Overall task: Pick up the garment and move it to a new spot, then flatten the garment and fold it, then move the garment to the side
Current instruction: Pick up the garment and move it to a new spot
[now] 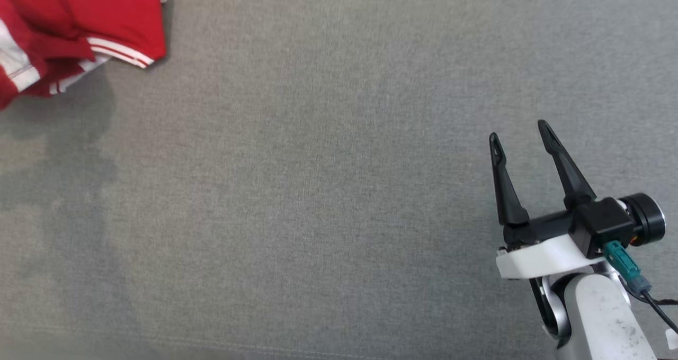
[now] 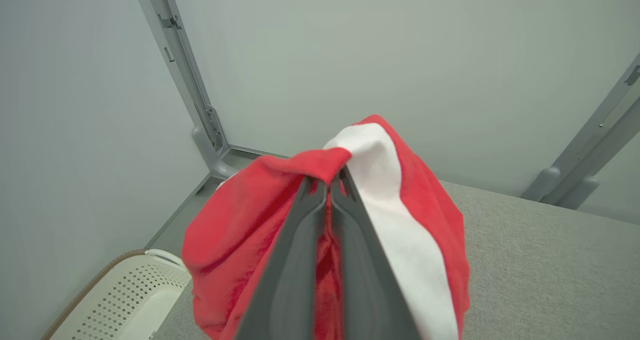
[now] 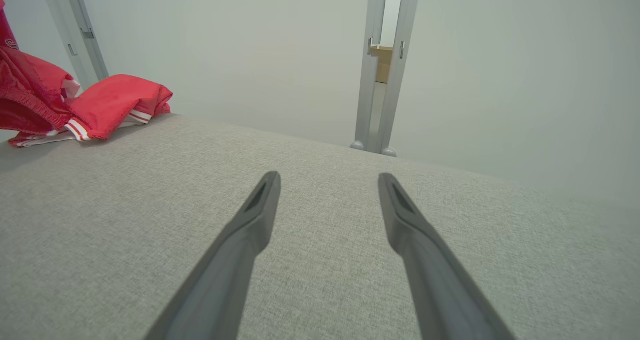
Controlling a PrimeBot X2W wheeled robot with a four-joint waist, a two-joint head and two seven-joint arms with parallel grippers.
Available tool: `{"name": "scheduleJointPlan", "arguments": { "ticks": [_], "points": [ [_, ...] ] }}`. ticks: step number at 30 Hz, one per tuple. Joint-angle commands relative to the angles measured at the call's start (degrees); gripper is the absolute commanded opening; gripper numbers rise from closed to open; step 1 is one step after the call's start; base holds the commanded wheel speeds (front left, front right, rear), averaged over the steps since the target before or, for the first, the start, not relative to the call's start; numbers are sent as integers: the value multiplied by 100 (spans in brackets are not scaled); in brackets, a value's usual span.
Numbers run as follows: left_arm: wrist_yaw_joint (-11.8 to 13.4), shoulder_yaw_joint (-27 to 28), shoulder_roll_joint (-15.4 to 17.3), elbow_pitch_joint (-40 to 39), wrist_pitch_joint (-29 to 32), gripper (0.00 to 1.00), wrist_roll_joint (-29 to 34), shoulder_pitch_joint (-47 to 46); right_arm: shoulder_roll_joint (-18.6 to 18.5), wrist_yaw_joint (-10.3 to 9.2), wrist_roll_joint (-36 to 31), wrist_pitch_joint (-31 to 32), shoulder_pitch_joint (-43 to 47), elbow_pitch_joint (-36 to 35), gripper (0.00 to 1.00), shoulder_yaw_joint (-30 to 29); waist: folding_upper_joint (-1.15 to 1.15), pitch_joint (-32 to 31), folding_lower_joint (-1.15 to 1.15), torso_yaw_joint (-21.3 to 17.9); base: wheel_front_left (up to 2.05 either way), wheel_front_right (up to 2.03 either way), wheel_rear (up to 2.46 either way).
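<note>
Nearby, the right gripper (image 1: 519, 131) is holding its fingers spread over the grey cloth surface (image 1: 318, 190), while far off to their left the left gripper (image 2: 328, 180) is pinching the bunched red-and-white garment (image 2: 240, 230) draped around its fingertips.

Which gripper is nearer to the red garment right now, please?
Left. The left gripper is shut on the red garment; the right gripper hangs open over the grey surface, well apart from it.

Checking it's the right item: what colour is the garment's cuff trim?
White stripes on the red garment; clearest in the head view.
</note>
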Motion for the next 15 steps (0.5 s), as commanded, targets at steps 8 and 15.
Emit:
{"name": "scheduleJointPlan", "arguments": {
  "ticks": [8,15],
  "points": [
    [-12,-551,-244,-1017,299,0,-221,6,-18,-2,367,-83,480,306,100,-170,0,-1454,0,-601,0,0,0],
    [42,-894,-904,-1666,465,0,-380,230,-15,-2,511,-85,806,239,100,-459,0,-1736,0,-1067,0,0,0]
  ]
}}
